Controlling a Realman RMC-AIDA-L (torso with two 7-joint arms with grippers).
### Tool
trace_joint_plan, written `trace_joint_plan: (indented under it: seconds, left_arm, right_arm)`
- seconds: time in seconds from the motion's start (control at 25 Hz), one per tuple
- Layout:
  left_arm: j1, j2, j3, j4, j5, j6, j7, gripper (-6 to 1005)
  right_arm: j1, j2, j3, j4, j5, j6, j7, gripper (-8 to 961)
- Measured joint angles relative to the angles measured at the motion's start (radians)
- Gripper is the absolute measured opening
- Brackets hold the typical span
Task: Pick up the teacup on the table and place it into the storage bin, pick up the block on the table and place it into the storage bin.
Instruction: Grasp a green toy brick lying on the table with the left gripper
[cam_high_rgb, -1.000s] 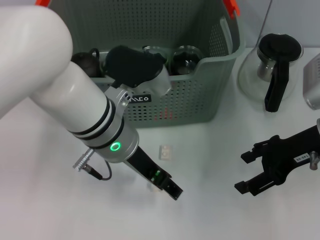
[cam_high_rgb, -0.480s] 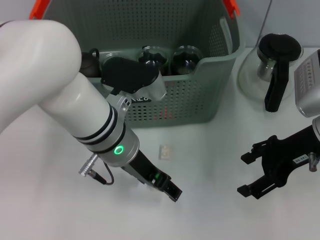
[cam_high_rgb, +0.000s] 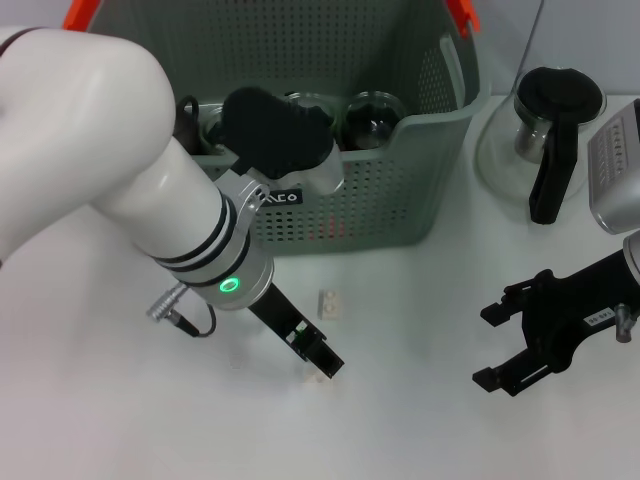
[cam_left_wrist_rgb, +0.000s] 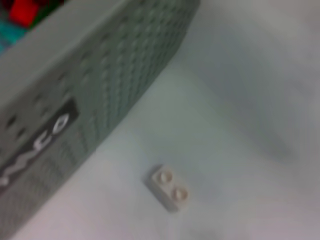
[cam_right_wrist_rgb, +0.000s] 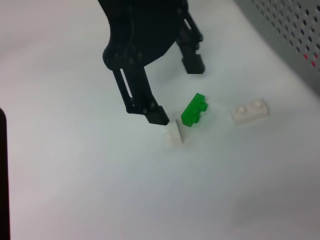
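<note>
- Blocks on the table: three counted in the right wrist view, namely a green block, a white block right beside it, and a second white block a little apart, nearer the bin.
- Head view shows the two-stud white block on the table just in front of the bin; left wrist view has the same one, lying flat, studs up, near the bin wall.
- Left gripper down at the table beside the block cluster, fingers spread apart, nothing between them; one fingertip touching or almost touching the near white block, the other above the green block.
- In the head view the left gripper is below the two-stud block, not touching it; a bit of white shows just under its tip.
- Bin: one, grey-green, perforated, orange handle piece, black label with white letters. Dark glassy items inside; can't tell which is a teacup.
- Right gripper over bare table at the right, well apart from the blocks, fingers open, empty.
- One glass pot with black lid, right of the bin.
</note>
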Motion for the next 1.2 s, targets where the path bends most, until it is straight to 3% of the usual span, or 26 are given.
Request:
trace_joint_plan:
  seconds: [0.52,1.2]
  left_arm:
    - [0.008,-0.003,0.006,-0.032,0.003,-0.124,0.082,894]
    - [0.015,-0.005,0.092,-0.085,0.025,-0.221,0.089,885]
  right_arm:
    - [-0.005,0.007,0.003,0.003,0.006,0.022,0.006,945]
    - [0.001,0.007,0.003,0.014,0.005,0.023,0.0,945]
